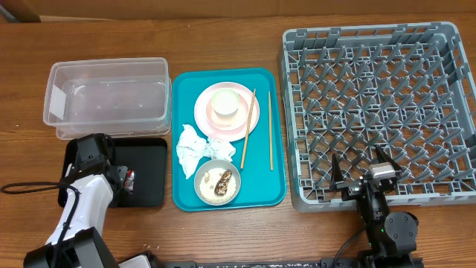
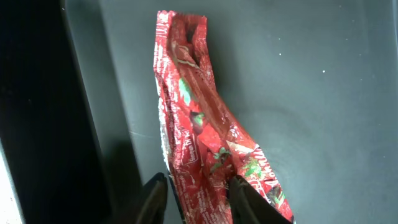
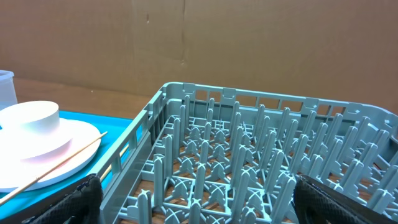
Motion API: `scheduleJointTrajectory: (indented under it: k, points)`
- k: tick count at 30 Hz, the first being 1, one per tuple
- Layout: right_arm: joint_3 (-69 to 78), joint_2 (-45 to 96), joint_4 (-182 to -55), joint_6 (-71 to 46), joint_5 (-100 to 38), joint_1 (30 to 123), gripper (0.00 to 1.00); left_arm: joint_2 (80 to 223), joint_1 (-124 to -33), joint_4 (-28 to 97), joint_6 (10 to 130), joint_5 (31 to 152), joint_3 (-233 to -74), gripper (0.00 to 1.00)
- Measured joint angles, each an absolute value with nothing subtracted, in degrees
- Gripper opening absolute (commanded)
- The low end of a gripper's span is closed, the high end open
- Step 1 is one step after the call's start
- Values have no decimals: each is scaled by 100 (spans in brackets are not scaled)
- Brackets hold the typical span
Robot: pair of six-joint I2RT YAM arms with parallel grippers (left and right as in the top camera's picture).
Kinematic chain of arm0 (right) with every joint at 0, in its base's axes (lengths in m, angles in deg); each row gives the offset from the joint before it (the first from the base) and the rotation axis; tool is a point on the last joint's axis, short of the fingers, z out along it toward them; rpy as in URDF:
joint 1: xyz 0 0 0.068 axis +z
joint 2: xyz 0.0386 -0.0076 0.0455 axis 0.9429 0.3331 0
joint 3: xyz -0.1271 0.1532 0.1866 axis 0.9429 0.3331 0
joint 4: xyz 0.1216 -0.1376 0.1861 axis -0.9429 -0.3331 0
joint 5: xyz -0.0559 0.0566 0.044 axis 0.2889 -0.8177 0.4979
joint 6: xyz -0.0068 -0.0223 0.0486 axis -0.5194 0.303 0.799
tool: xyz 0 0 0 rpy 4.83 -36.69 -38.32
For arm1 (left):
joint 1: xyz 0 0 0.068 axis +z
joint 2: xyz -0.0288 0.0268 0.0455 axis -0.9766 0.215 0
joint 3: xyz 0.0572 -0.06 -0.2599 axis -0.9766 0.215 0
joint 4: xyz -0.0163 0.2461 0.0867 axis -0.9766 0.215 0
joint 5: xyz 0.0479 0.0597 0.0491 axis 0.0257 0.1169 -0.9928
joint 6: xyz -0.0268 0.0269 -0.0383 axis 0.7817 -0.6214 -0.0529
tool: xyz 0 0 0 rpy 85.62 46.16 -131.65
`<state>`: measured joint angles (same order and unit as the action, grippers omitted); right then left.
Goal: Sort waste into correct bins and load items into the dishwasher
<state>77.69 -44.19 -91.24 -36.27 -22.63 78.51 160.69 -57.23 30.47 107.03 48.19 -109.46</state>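
My left gripper (image 1: pixel 123 179) is down in the black tray (image 1: pixel 149 167), closing on the red-and-white wrapper (image 2: pixel 199 124), which lies between its fingers (image 2: pixel 199 186) against the tray floor. The clear tub (image 1: pixel 108 93) stands behind the tray. On the teal serving tray (image 1: pixel 264 190) are a pale pink plate (image 1: pixel 242 123) with a cream cup (image 1: pixel 224 104), two chopsticks (image 1: pixel 248 130), a crumpled napkin (image 1: pixel 192 149), and a grey-white bowl (image 1: pixel 217 184) holding rice and a brown scrap. A pink bowl (image 1: pixel 220 147) shows partly between them. My right gripper (image 1: pixel 361 173) is open and empty at the dish rack's (image 1: pixel 379 97) near edge.
The right wrist view looks across the rack's pegs (image 3: pixel 249 162), with the plate and cup (image 3: pixel 37 137) on the left. A black cable (image 1: pixel 30 187) runs off to the left of my left arm. A brown cardboard wall stands behind the table.
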Motion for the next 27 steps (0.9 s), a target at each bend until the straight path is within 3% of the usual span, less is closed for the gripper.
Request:
scheduleJointTrajectory:
  k: [9, 16, 27]
  points:
    - [7769, -4419, -9124, -3627, -2263, 7851, 100, 16069, -5723, 3047, 10703, 4857, -10946, 4]
    - [7769, -4419, -9122, -3630, -2263, 7851, 100, 16069, -5723, 3273, 10519, 4861, -11108, 4]
    - [7769, -4416, -9126, -3630, -2260, 7851, 100, 16047, -5723, 4868, 10371, 4975, -12745, 4]
